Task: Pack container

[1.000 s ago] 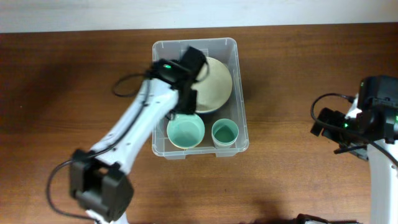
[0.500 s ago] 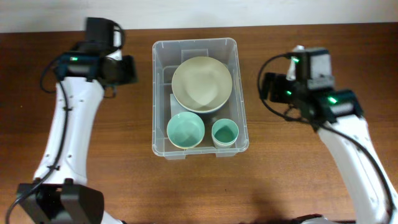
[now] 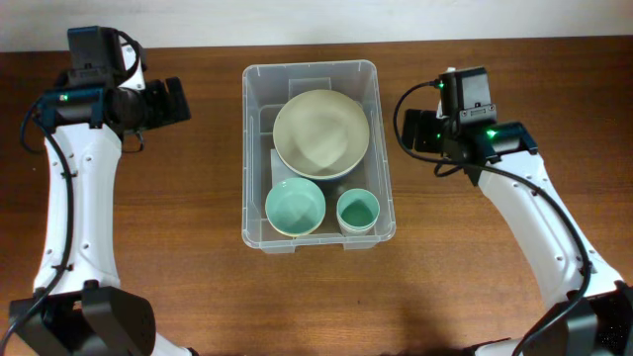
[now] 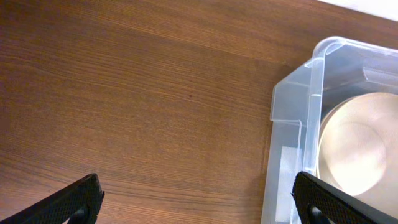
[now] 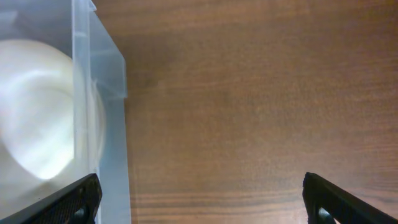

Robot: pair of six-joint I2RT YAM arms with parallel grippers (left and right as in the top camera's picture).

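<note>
The clear plastic container [image 3: 255,148] stands at the middle of the table. It holds a large cream bowl [image 3: 321,133], a mint green bowl [image 3: 295,208] and a small teal cup [image 3: 358,211]. My left gripper [image 3: 176,101] is open and empty over bare wood left of the container; the left wrist view shows the container's corner [image 4: 295,106] and the cream bowl [image 4: 354,146]. My right gripper [image 3: 413,132] is open and empty just right of the container; the right wrist view shows the container's wall [image 5: 106,124] and the cream bowl [image 5: 37,106].
The wooden table [image 3: 495,277] surrounds the container. A pale wall strip [image 3: 316,20] runs along the far edge.
The left arm has left the container and swung out to the left side. The right arm has come in from the right edge to just beside the container. The cream bowl stays in the container.
</note>
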